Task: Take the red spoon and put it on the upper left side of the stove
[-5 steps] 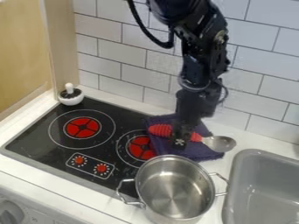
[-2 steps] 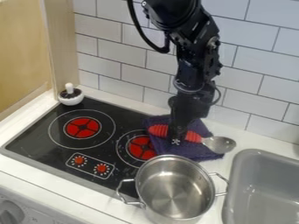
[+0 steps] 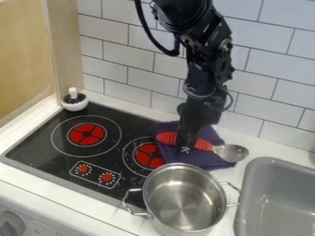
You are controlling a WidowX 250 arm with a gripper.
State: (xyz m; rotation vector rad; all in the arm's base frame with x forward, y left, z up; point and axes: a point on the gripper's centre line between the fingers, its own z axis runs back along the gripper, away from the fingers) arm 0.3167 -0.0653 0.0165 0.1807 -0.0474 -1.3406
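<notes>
From where I stand, the camera view has the black two-finger gripper hanging over the red, ribbed handle of the metal-bowled spoon; I can't tell how its jaws stand. The spoon lies across a dark purple cloth at the back right corner of the black stove, its bowl past the cloth's right edge. A shiny two-handled steel pot sits at the stove's front right corner, left of a grey sink.

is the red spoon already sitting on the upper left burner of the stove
No, the spoon lies on the purple cloth, right of the stove's burners.
</notes>
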